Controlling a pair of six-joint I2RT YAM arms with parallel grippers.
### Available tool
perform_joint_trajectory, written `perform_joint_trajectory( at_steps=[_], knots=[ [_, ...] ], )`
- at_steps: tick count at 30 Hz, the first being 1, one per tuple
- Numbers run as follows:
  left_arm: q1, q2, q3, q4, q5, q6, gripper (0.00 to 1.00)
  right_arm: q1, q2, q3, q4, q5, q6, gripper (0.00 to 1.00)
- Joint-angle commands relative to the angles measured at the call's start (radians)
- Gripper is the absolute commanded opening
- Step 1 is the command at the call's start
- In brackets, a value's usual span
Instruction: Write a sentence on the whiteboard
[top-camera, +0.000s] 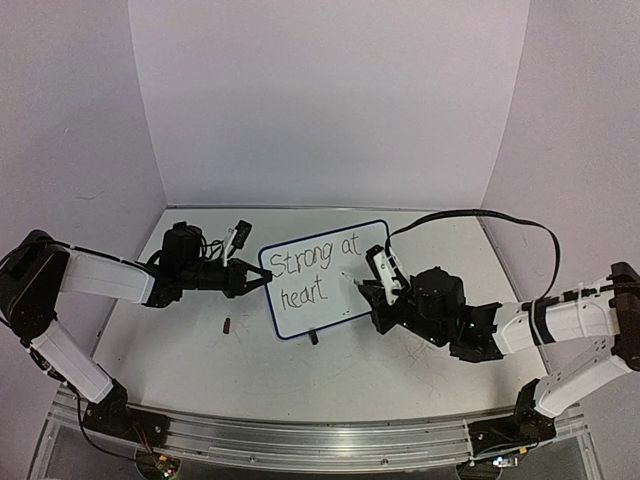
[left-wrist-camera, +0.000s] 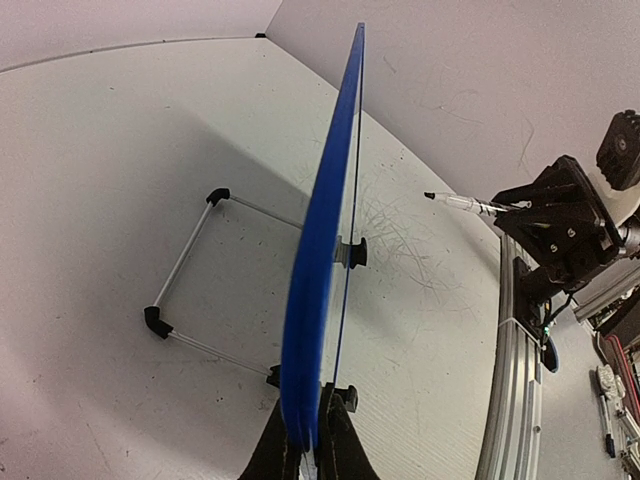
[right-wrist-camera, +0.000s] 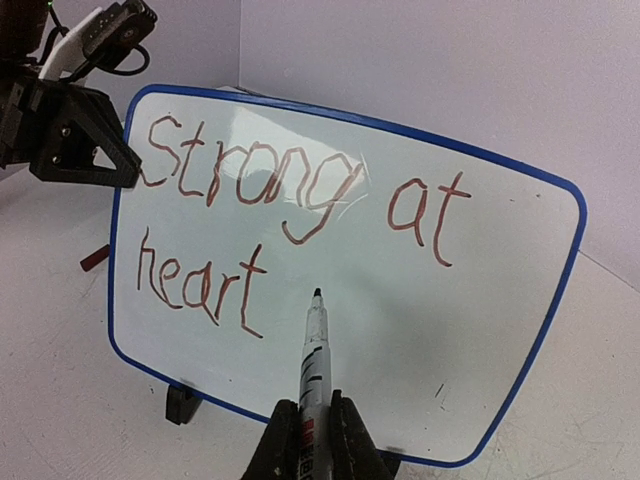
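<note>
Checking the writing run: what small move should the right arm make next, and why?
Probably ease the marker tip onto the whiteboard just right of "heart" to start the next word. The right claw holds its tip just off the bare space there, and the left claw steadies the board's edge.

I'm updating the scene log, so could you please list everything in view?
Whiteboard: one, white with blue rim, standing mid-table.
Writing: two lines, reddish, "Strong at heart", on the whiteboard.
Marker: one, white barrel, tip near the whiteboard beside "heart".
Small piece: one, dark red, on the table.
Wire stand: one, silver, black corners, behind the whiteboard.
Table: one, white, scuffed.
Left gripper: black, shut on the whiteboard's edge.
Right gripper: black, shut on the marker.
</note>
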Motion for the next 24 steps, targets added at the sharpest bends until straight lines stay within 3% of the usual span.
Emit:
perform_joint_trajectory(
  at_steps=[1, 24],
  knots=[
    [0.013, -0.012, 0.014, -0.069, -0.135, 0.05, 0.0, 0.0, 0.021, 0.071, 0.006, -0.038, -0.023, 0.0],
    [0.011, -0.011, 0.016, -0.076, -0.163, 0.047, 0.0, 0.0, 0.07, 0.082, -0.022, -0.078, 0.0, 0.0]
  ],
)
